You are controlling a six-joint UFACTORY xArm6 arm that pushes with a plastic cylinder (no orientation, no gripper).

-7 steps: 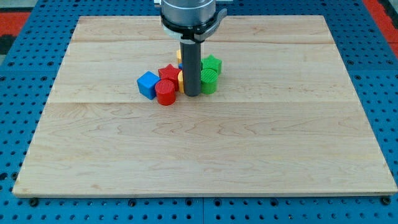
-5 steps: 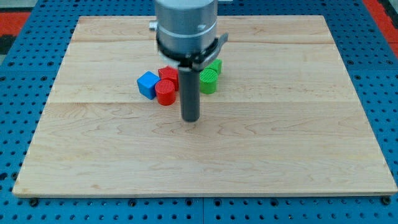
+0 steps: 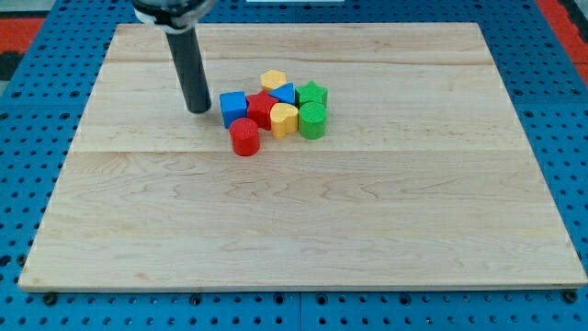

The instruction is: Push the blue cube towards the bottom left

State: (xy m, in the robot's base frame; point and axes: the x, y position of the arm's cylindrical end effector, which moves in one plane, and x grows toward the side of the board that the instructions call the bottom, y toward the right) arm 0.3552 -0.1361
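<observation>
The blue cube sits at the left end of a tight cluster of blocks on the wooden board. My tip stands just to the view's left of the blue cube, a small gap away or barely touching. The cube leans against a red star block. A red cylinder lies just below the cube.
The cluster also holds a yellow hexagon block, a second blue block, a yellow rounded block, a green star block and a green cylinder. Blue pegboard surrounds the board.
My rod swung from the board's middle below the cluster up to the cube's left. The blue cube has shifted right, against the red star. The blocks formerly hidden by the rod show.
</observation>
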